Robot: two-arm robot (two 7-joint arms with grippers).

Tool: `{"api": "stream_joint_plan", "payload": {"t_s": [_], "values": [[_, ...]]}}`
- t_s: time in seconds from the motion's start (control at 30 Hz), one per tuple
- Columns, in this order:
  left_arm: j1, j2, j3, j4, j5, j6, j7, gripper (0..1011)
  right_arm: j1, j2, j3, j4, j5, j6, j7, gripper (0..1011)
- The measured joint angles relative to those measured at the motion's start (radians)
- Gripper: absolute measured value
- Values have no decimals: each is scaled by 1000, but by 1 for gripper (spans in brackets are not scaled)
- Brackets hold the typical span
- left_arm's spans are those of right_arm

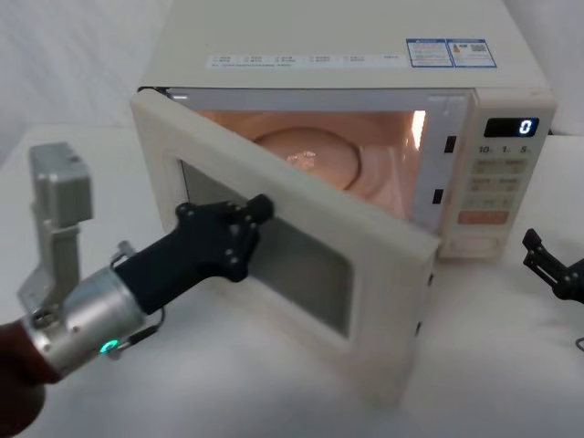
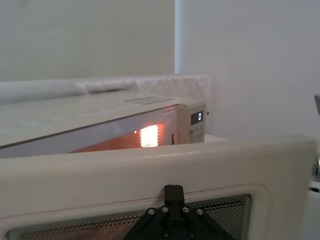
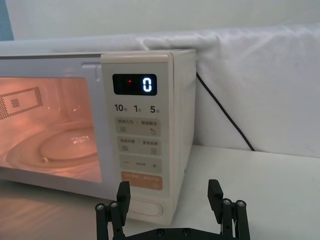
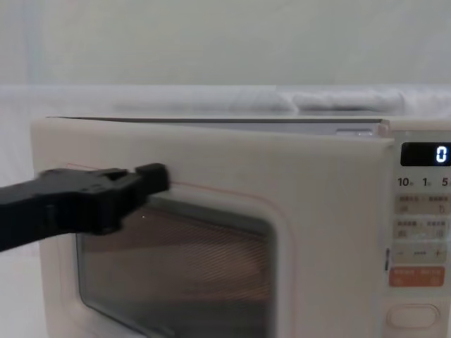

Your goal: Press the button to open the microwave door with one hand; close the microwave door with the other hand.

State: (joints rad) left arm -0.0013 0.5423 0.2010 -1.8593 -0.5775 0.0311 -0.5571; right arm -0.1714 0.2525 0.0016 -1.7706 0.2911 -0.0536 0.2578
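Lower left of head view: left gripper (image 1: 260, 208), fingers together, tip against the microwave door (image 1: 383, 274), which stands ajar with lit cavity showing behind. Centre-right: button (image 1: 473, 245) on panel. Lower right edge: right gripper (image 1: 538, 257) open, holding nothing, bare table (image 1: 511, 365) around it.

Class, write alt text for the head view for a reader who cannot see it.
A cream microwave has its door swung half open, its inside lit orange. The left gripper touches the door's outer face; the right gripper waits, open, beside the control panel.
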Motion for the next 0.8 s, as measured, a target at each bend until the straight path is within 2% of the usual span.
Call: {"api": "stream_joint_plan", "payload": {"t_s": [0.23,0.37,0.4,0.57,0.8], "values": [[-75,-37,74,44,26,23,48,0,0,0,0,0,0,0,0,1002],[-104,-56,106,53,54,45,106,0,0,0,0,0,0,0,0,1002],[-113,-65,118,55,70,57,137,0,0,0,0,0,0,0,0,1002],[-136,-100,147,54,114,89,217,0,0,0,0,0,0,0,0,1002],[-154,-135,171,46,148,113,259,0,0,0,0,0,0,0,0,1002]]}}
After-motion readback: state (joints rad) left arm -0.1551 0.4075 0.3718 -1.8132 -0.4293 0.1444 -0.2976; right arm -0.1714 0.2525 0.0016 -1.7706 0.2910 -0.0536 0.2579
